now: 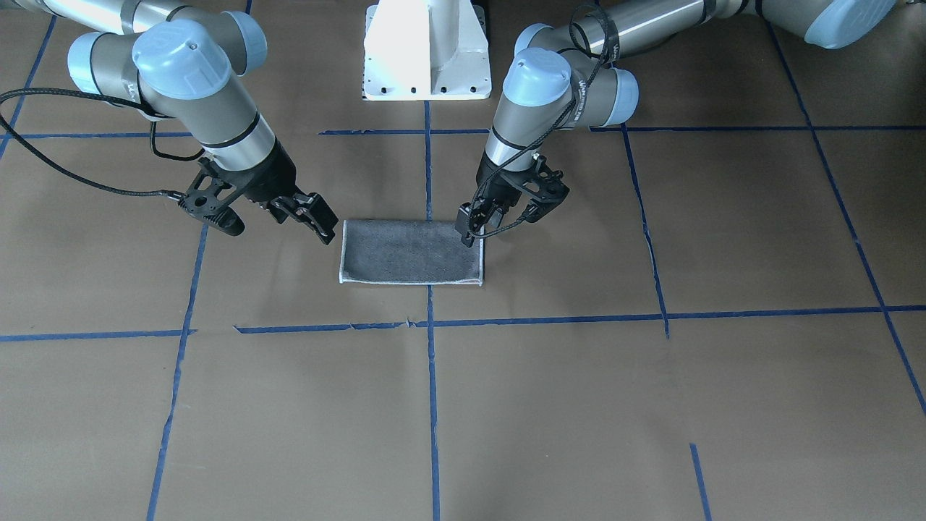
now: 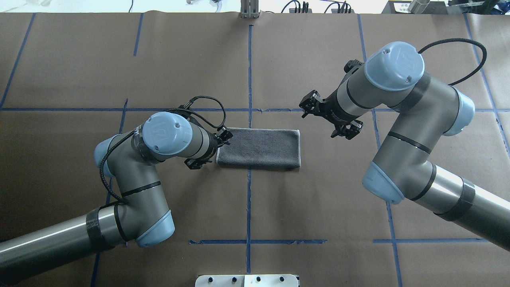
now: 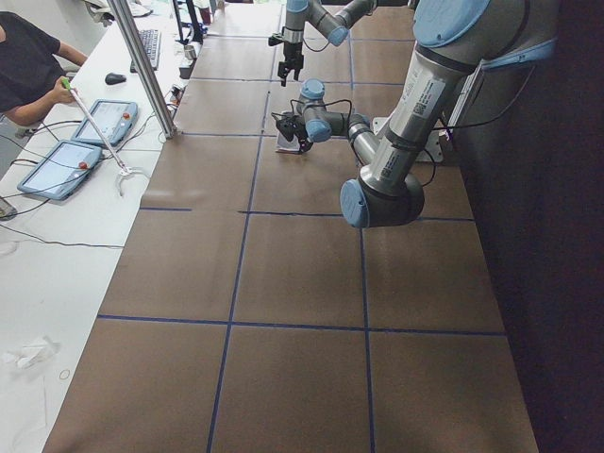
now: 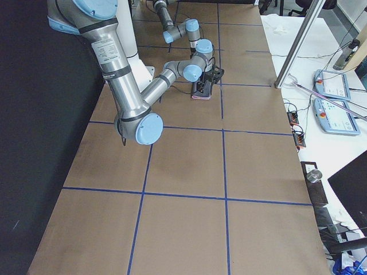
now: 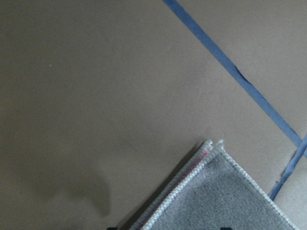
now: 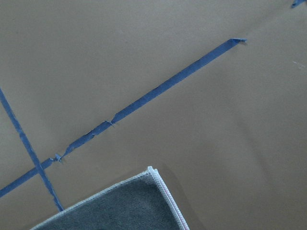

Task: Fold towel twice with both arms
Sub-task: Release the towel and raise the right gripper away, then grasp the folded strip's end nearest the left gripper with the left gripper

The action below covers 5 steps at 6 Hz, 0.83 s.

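The towel (image 1: pixel 411 252) lies flat in the middle of the table, folded into a rectangle with the grey face up and pale stitched edging around it; it also shows in the overhead view (image 2: pixel 259 148). A thin pink line shows between its layers in the left wrist view (image 5: pixel 206 201). My left gripper (image 2: pixel 210 149) is open and low at the towel's short edge on my left, and it also shows in the front view (image 1: pixel 499 224). My right gripper (image 2: pixel 326 117) is open and empty, raised off the towel's other short edge, and it also shows in the front view (image 1: pixel 278 231). The right wrist view shows a towel corner (image 6: pixel 124 206).
Brown paper covers the table, with blue tape lines (image 1: pixel 430 376) in a grid. The white pedestal base (image 1: pixel 427 51) stands at the robot's side. An operator (image 3: pixel 28 66), tablets (image 3: pixel 66 165) and a metal pole (image 3: pixel 142 66) are beside the table.
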{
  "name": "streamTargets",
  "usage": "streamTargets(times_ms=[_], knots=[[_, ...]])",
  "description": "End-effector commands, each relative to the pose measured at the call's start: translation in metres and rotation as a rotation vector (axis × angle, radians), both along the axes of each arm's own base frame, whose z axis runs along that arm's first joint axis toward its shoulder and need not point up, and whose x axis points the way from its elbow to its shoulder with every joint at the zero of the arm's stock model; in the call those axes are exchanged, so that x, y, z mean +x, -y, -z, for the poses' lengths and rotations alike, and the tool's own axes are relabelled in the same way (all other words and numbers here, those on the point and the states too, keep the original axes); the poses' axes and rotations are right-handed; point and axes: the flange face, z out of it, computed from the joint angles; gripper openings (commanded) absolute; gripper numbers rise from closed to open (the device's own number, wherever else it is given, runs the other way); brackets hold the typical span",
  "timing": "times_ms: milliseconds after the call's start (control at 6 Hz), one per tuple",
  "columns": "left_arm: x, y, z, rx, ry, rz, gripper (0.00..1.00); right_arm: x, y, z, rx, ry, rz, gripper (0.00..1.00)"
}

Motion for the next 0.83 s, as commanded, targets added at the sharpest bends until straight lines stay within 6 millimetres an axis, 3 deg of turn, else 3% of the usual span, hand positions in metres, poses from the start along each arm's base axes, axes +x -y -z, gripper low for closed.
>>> streamTargets(times_ms=[0, 167, 333, 500, 667], knots=[[0.0075, -0.0084, -0.0039, -0.007, 0.006, -0.014, 0.77, 0.0009, -0.0007, -0.0003, 0.001, 0.001, 0.002, 1.00], [0.0107, -0.0116, -0.0051, -0.007, 0.007, -0.020, 0.77, 0.0007, -0.0018, 0.0020, 0.004, 0.004, 0.003, 1.00], [0.0104, -0.0118, -0.0044, -0.007, 0.006, -0.020, 0.71, -0.0002, -0.0022, 0.0004, 0.002, 0.002, 0.005, 1.00], [0.0107, -0.0128, -0.0037, -0.007, 0.004, -0.021, 0.44, -0.0002, -0.0022, 0.0004, 0.002, 0.002, 0.005, 1.00], [0.0107, -0.0128, -0.0037, -0.007, 0.004, -0.021, 0.30, -0.0005, -0.0018, -0.0003, 0.002, 0.000, 0.004, 1.00]])
